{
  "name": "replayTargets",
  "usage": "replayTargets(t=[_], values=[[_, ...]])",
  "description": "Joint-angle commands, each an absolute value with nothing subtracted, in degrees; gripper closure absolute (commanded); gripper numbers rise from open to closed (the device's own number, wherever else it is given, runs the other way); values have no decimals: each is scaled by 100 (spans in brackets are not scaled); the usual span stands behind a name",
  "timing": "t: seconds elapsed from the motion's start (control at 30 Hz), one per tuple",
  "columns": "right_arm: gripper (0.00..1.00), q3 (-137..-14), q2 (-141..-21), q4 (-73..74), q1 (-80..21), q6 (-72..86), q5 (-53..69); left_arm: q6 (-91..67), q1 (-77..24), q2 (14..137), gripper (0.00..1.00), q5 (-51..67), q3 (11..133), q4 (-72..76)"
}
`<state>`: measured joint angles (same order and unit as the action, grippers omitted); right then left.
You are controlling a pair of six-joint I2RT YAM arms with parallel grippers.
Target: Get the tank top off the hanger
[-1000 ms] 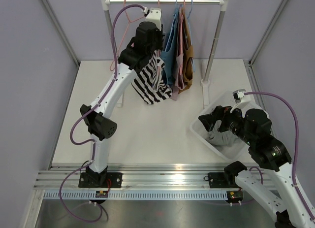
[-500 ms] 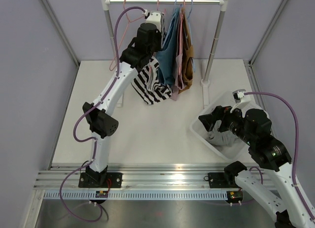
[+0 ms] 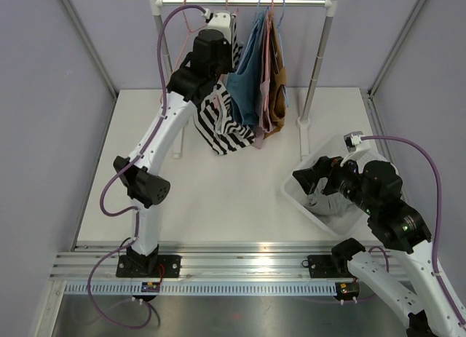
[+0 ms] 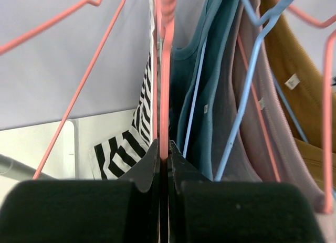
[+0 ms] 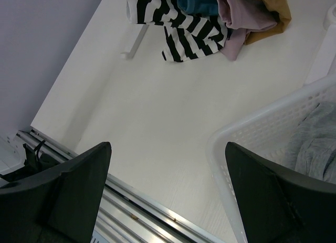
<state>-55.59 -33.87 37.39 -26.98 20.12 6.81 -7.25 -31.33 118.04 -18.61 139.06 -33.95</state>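
Observation:
A black-and-white striped tank top [image 3: 222,122] hangs on a pink hanger [image 4: 166,70] at the left of the clothes rail [image 3: 291,1]. Its lower part sags onto the table. My left gripper [image 3: 217,44] is high up just under the rail. In the left wrist view it [image 4: 163,148] is shut on the pink hanger's thin bar, with the striped top [image 4: 137,122] hanging behind it. My right gripper [image 3: 312,183] is open and empty above the near edge of a white basket [image 3: 302,206]. It [image 5: 168,154] also shows wide open in the right wrist view.
Teal [image 3: 251,60], mauve [image 3: 266,75] and mustard [image 3: 280,75] tops hang right of the striped one. An empty pink hanger [image 3: 182,31] hangs at the rail's left end. The basket [image 5: 252,133] holds a grey garment [image 5: 315,148]. The rack's posts stand at both ends.
My left gripper has moved slightly left, still shut on the pink hanger, shifting the striped top a little. The right arm has not moved.

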Motion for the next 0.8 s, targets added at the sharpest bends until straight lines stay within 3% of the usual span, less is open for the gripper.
replayTargets(t=[0.0,0.77], values=[[3,-5669,-3393,3463,-2681,1925,835,-809,-3111,10961,100,-1758,14046,-3076],[0,-5924,-3437,3454,-2681,1881,1142,-606,-3111,9643,100,-1828,13159,-4614]])
